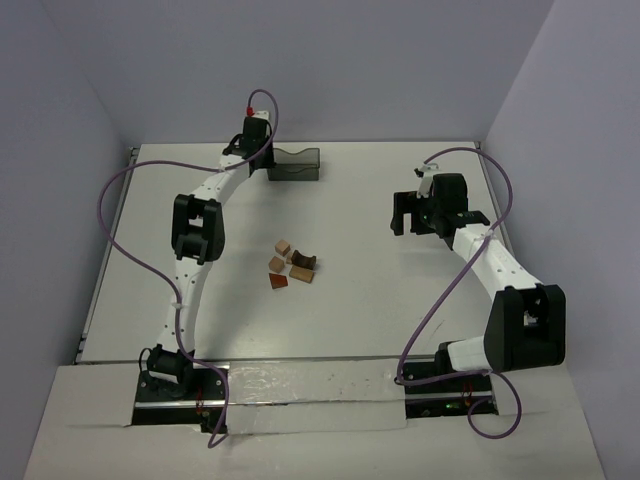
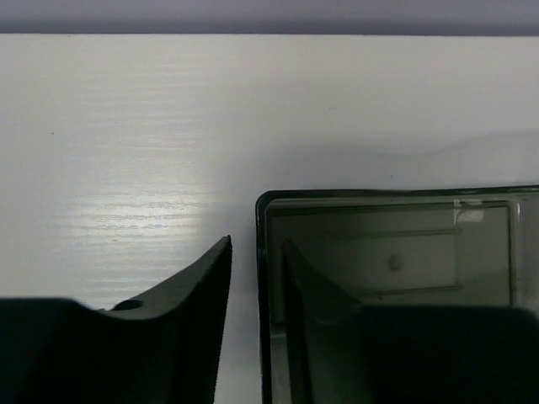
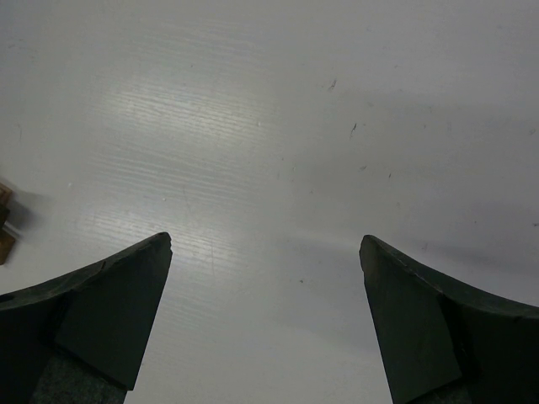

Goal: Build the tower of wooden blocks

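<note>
Several small wood blocks lie loose in a cluster mid-table: a tan cube (image 1: 284,246), a dark brown arch (image 1: 303,261), a reddish-brown wedge (image 1: 279,281) and tan pieces (image 1: 276,264). None is stacked on another. My left gripper (image 1: 262,160) is far from them at the back. It straddles the left wall of the dark bin (image 2: 387,252), with one finger (image 2: 194,320) outside and the other inside. Its jaws are parted, and a strip of table shows between the outer finger and the wall. My right gripper (image 3: 265,244) hovers wide open over bare table to the right of the blocks, holding nothing.
The dark translucent bin (image 1: 295,163) sits at the back of the table and looks empty inside. Two block edges (image 3: 4,244) show at the left border of the right wrist view. The table's back edge (image 2: 269,34) lies just beyond the bin.
</note>
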Robot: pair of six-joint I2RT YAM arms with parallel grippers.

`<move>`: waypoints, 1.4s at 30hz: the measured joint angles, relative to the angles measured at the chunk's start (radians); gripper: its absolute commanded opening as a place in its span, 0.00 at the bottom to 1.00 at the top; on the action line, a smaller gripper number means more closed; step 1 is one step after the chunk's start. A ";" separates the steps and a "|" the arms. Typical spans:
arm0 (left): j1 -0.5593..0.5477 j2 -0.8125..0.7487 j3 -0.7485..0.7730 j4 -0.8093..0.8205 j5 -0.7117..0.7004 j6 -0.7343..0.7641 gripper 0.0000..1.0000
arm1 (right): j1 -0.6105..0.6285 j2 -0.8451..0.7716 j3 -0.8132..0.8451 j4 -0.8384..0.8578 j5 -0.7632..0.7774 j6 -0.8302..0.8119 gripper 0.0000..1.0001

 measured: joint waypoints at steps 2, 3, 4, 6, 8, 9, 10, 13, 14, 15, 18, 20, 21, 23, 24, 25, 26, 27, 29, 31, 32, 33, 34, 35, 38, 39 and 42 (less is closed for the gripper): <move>0.002 0.000 0.002 0.001 -0.001 -0.005 0.60 | 0.000 0.000 0.000 0.000 0.000 0.000 1.00; 0.003 0.000 0.003 0.001 0.000 -0.007 0.67 | 0.000 0.000 0.000 0.000 0.000 0.000 1.00; 0.003 0.000 0.005 0.000 0.000 -0.008 0.72 | 0.000 0.000 0.000 0.000 0.000 0.000 1.00; 0.005 0.000 0.012 -0.001 0.000 -0.013 0.78 | 0.000 0.000 0.000 0.000 0.000 0.000 1.00; 0.006 -0.001 0.019 0.000 0.000 -0.013 0.80 | 0.000 0.000 0.000 0.000 -0.001 0.000 1.00; 0.007 -0.004 0.020 -0.001 0.001 -0.013 0.80 | 0.000 -0.001 0.000 0.000 -0.003 0.000 1.00; 0.008 -0.011 0.021 -0.009 0.004 -0.013 0.81 | 0.000 -0.002 0.000 0.000 -0.004 0.000 1.00; 0.010 -0.055 0.018 -0.029 0.012 -0.012 0.82 | 0.000 -0.010 0.000 0.000 -0.009 0.000 1.00; 0.011 -0.082 0.010 -0.032 0.019 -0.011 0.81 | 0.000 -0.015 0.000 0.000 -0.011 0.000 1.00; 0.012 -0.116 -0.003 -0.034 0.030 -0.008 0.80 | 0.000 -0.022 0.000 -0.001 -0.015 0.000 1.00; 0.015 -0.286 -0.102 -0.046 0.096 0.009 0.79 | 0.000 -0.047 0.000 0.000 -0.030 -0.001 1.00; 0.017 -0.418 -0.175 -0.051 0.166 0.026 0.79 | 0.000 -0.069 0.000 0.000 -0.042 -0.001 1.00; 0.017 -0.484 -0.220 -0.042 0.197 0.039 0.79 | 0.000 -0.081 0.000 0.000 -0.050 -0.003 1.00; 0.017 -0.629 -0.322 -0.038 0.282 0.067 0.80 | 0.000 -0.107 -0.001 0.001 -0.062 -0.004 1.00; 0.017 -0.693 -0.375 -0.038 0.321 0.082 0.80 | 0.000 -0.119 -0.001 0.002 -0.069 -0.004 1.00; 0.017 -0.754 -0.426 -0.034 0.363 0.101 0.80 | 0.000 -0.130 -0.002 0.002 -0.076 -0.004 1.00; 0.017 -0.807 -0.479 -0.030 0.405 0.121 0.80 | 0.000 -0.139 -0.002 0.003 -0.081 -0.004 1.00; 0.016 -0.856 -0.534 -0.032 0.446 0.146 0.80 | 0.000 -0.149 -0.003 0.003 -0.087 -0.005 1.00; 0.015 -0.916 -0.616 -0.054 0.506 0.192 0.79 | 0.000 -0.162 -0.004 0.002 -0.100 -0.005 1.00; 0.015 -0.957 -0.712 -0.050 0.561 0.249 0.78 | 0.000 -0.171 -0.005 0.003 -0.115 -0.008 1.00; 0.013 -0.975 -0.768 -0.066 0.580 0.276 0.78 | 0.000 -0.174 -0.006 0.002 -0.124 -0.009 1.00; 0.011 -0.994 -0.824 -0.088 0.595 0.303 0.77 | 0.000 -0.177 -0.007 0.002 -0.133 -0.009 1.00; 0.003 -1.004 -0.873 -0.104 0.599 0.330 0.75 | -0.001 -0.178 -0.008 0.000 -0.140 -0.009 1.00; -0.007 -1.013 -0.921 -0.111 0.596 0.356 0.74 | -0.001 -0.179 -0.008 -0.001 -0.147 -0.010 1.00; -0.059 -1.036 -1.050 -0.149 0.574 0.426 0.71 | -0.001 -0.179 -0.008 -0.002 -0.160 -0.012 1.00; -0.084 -1.044 -1.087 -0.153 0.561 0.450 0.69 | -0.001 -0.180 -0.008 -0.004 -0.163 -0.012 1.00; -0.168 -1.076 -1.180 -0.175 0.537 0.528 0.63 | -0.001 -0.180 -0.008 -0.008 -0.172 -0.012 1.00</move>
